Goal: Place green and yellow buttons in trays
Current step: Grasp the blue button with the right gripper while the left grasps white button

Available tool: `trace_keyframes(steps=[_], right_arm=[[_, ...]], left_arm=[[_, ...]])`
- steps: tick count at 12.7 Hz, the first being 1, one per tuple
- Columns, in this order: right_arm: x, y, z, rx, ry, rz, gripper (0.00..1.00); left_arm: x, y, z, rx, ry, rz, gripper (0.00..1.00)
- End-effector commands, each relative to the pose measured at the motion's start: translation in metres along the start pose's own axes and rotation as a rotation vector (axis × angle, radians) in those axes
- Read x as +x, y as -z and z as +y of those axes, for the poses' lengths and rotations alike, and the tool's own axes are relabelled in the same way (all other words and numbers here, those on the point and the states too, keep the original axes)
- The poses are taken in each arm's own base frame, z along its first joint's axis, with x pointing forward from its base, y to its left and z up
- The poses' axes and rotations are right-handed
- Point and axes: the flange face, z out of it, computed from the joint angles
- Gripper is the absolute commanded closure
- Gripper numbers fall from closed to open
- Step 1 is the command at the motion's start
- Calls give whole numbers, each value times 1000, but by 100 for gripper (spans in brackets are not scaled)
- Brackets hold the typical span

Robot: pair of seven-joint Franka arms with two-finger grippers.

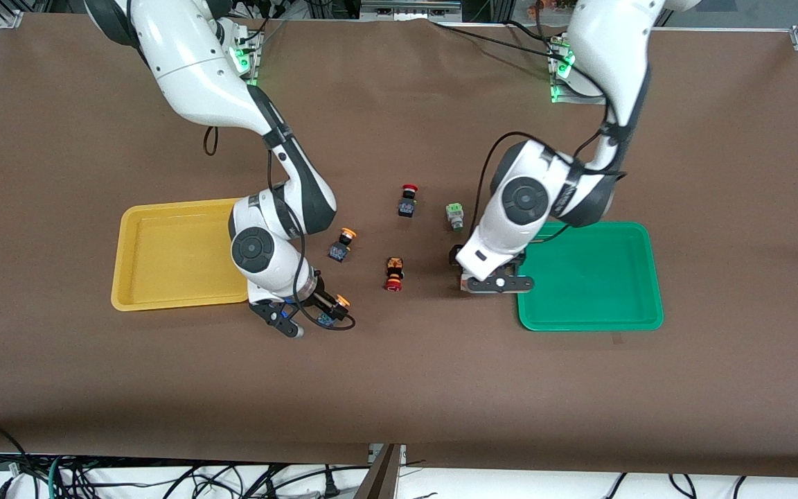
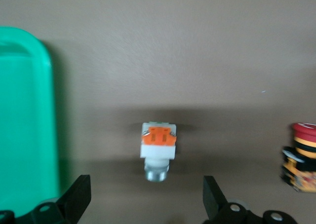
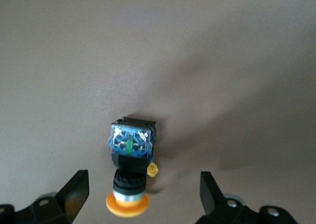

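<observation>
The buttons are judged to be light, rigid plastic pieces, smooth and inclined to roll on their round caps; hold is best taken across the flat sides of the squarish bodies, not on the caps. An orange-capped button (image 3: 129,172) with a black-and-blue body lies on the brown desk (image 1: 399,388) just beside the yellow tray (image 1: 163,255), toward the right arm's end; the right gripper (image 3: 143,197) is held low over it, fingers (image 3: 74,192) spread wide to either side and not touching it; the right arm is seen bent down steeply past the tray's corner. A whitish button with an orange face (image 2: 158,147) lies on the desk just beside the green tray (image 2: 24,115); the left gripper (image 2: 147,197) is poised over it, fingers spread apart, nothing pinched; the left arm is folded at the elbow with its wrist turned down at the tray's edge. A second orange-capped button (image 1: 341,245) and a pale green button (image 1: 454,215) lie between the trays, together with two red-capped switches (image 1: 406,200); both trays are seen without buttons in them.
</observation>
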Motion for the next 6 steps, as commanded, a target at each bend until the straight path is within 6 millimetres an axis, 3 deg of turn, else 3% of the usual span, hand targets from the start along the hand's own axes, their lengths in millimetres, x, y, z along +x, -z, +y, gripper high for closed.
trace_keyframes(steps=[1, 3, 4, 5, 6], right_arm=[[2, -15, -5, 17, -22, -2, 10], [-1, -30, 0, 4, -27, -13, 26], [0, -34, 1, 0, -27, -15, 36], [0, -31, 1, 1, -24, -19, 50], [1, -23, -1, 9, -22, -31, 69]], left_arm=[[4, -40, 6, 7, -7, 22, 0], [5, -52, 8, 1, -22, 45, 0], [6, -53, 8, 1, -21, 46, 33], [4, -52, 12, -3, -17, 48, 57], [4, -52, 13, -2, -20, 48, 74]])
